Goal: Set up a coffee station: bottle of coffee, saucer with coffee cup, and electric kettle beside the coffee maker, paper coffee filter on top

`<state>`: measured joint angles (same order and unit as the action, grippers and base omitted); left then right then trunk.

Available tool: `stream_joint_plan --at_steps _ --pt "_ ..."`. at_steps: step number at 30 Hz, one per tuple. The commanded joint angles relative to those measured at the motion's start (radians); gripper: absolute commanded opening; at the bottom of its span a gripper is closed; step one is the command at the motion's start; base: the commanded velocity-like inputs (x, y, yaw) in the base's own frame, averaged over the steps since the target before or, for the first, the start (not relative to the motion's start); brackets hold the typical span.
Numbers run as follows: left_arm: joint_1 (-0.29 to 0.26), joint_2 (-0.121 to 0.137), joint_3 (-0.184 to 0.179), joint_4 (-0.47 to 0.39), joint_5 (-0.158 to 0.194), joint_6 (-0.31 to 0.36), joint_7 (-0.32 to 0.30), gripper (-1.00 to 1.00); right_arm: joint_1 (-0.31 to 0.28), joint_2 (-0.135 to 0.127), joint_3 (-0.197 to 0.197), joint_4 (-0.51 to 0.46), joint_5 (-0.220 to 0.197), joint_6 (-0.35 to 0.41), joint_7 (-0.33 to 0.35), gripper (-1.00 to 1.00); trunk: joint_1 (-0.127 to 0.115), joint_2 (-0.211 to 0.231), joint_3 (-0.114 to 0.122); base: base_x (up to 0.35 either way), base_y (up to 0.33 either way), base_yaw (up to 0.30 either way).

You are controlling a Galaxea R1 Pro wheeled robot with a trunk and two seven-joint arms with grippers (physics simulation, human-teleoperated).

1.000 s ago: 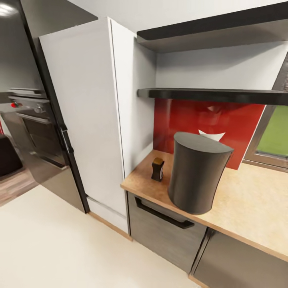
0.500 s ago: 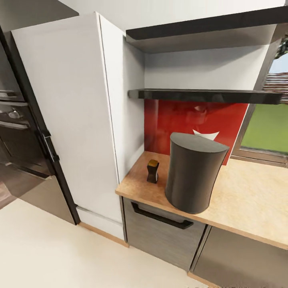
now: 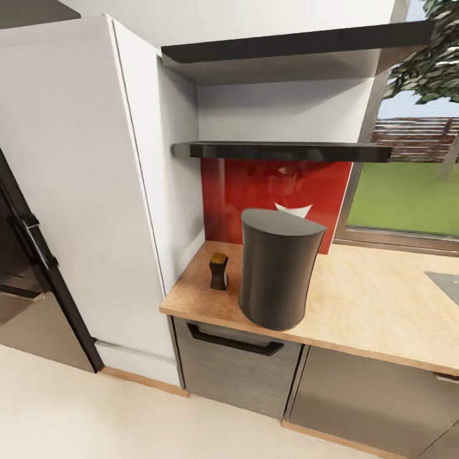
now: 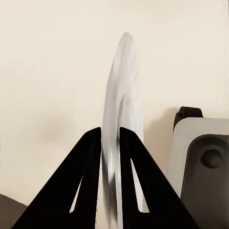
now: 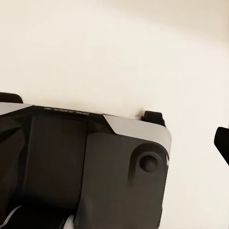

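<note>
The tall dark grey coffee maker (image 3: pixel 277 268) stands on the kitchen countertop (image 3: pixel 376 299) near its left end. Just left of it stands the bottle of coffee (image 3: pixel 218 271), small and dark with a golden-brown cap. Two black shelf boards, the lower kitchen shelf (image 3: pixel 280 151) and an upper one (image 3: pixel 293 46), hang above with nothing visible on them. In the left wrist view my left gripper (image 4: pixel 110 131) is shut on the white saucer (image 4: pixel 123 95), held edge-on over the pale floor. A dark tip (image 5: pixel 223 143) shows at the edge of the right wrist view.
A tall white cabinet (image 3: pixel 83 191) borders the counter's left end, with a black appliance edge (image 3: pixel 32 255) beyond it. A red backsplash (image 3: pixel 236 191) with a small white shape (image 3: pixel 292 209) sits behind the coffee maker. A window (image 3: pixel 408 185) lies right. My base (image 5: pixel 95 167) is below.
The head view has swung right: the oven has mostly left the picture and more of the window has come in. The coffee maker and bottle keep their places on the counter.
</note>
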<state>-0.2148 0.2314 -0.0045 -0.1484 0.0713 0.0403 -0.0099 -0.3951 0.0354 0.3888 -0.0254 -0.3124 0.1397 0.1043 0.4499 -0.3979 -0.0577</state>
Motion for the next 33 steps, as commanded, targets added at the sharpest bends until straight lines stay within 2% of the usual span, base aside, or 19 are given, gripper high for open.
stream_joint_plan --at_steps 1,16,29,30,31,32,33 --pt "0.0 0.0 -0.001 -0.002 0.005 0.004 0.002 -1.0 -0.001 0.0 0.008 -0.001 -0.01 0.004 0.002 1.0 0.0 -0.002 -0.002 -0.214 0.112 -0.272" --pt "-0.001 0.0 -0.01 -0.006 -0.002 0.004 0.0 -1.0 -0.002 0.006 0.006 -0.006 -0.016 0.004 0.005 1.0 0.0 -0.002 -0.002 -0.027 0.017 -0.264" --pt "-0.015 -0.001 -0.015 -0.012 -0.004 0.009 -0.014 -1.0 -0.001 0.008 0.006 -0.007 -0.017 -0.023 0.006 1.0 0.0 -0.002 -0.002 0.0 0.0 -0.017" --pt "-0.015 -0.001 -0.015 -0.021 -0.005 0.008 -0.026 -1.0 -0.002 0.007 0.006 -0.006 -0.021 -0.027 0.005 1.0 0.0 -0.002 -0.002 0.0 0.0 0.0" --pt "-0.015 0.0 -0.015 -0.085 -0.033 0.009 -0.117 -1.0 -0.002 0.008 0.006 -0.004 -0.035 -0.029 0.007 1.0 0.0 -0.002 -0.002 0.0 0.0 0.0" --pt "-0.016 0.005 -0.015 -0.127 -0.048 0.012 -0.182 -1.0 -0.002 0.009 0.007 -0.004 -0.037 -0.029 0.007 1.0 0.0 -0.002 -0.002 0.0 0.0 0.0" --pt "-0.016 0.011 -0.012 -0.194 -0.056 0.018 -0.291 -1.0 -0.002 0.01 0.007 -0.004 -0.039 -0.03 0.007 1.0 0.0 -0.002 -0.002 0.0 0.0 0.0"
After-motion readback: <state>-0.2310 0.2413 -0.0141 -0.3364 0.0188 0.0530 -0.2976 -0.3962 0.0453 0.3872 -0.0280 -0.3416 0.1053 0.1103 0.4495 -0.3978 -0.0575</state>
